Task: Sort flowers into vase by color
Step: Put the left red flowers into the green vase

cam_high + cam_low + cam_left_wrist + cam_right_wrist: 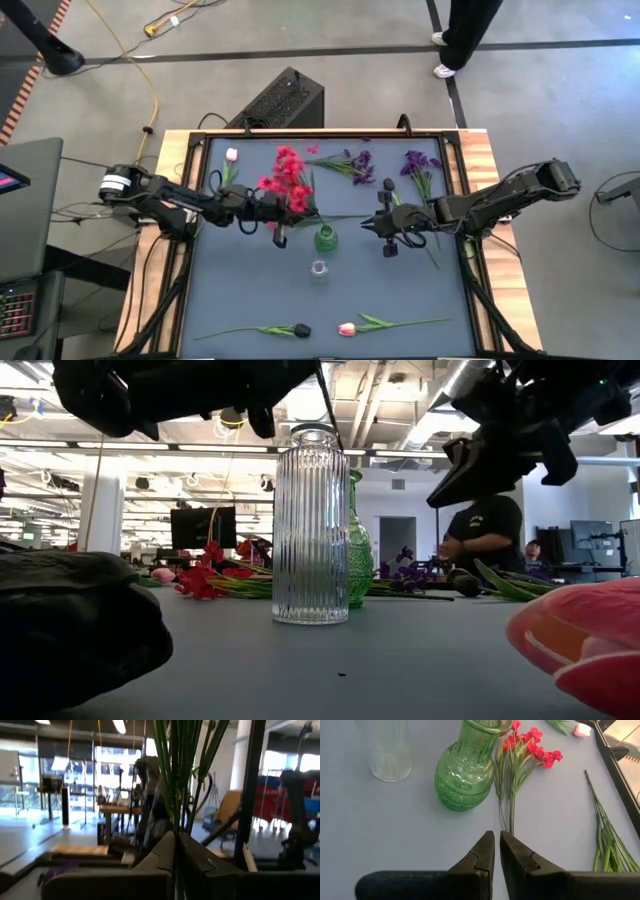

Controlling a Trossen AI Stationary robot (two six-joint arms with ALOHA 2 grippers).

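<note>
We see the left gripper (281, 222) raised above the table (250, 290), its fingers (165, 851) clamped on a bunch of green stems (178, 780); the red flowers (284, 180) sit just beside it. The green vase (325, 238) stands just past its fingertips, and the clear vase (319, 268) a little further. The right gripper (375, 226) hovers on the other side of the green vase, its fingers nearly together and holding nothing. Purple flowers (416, 164) lie behind it.
</note>
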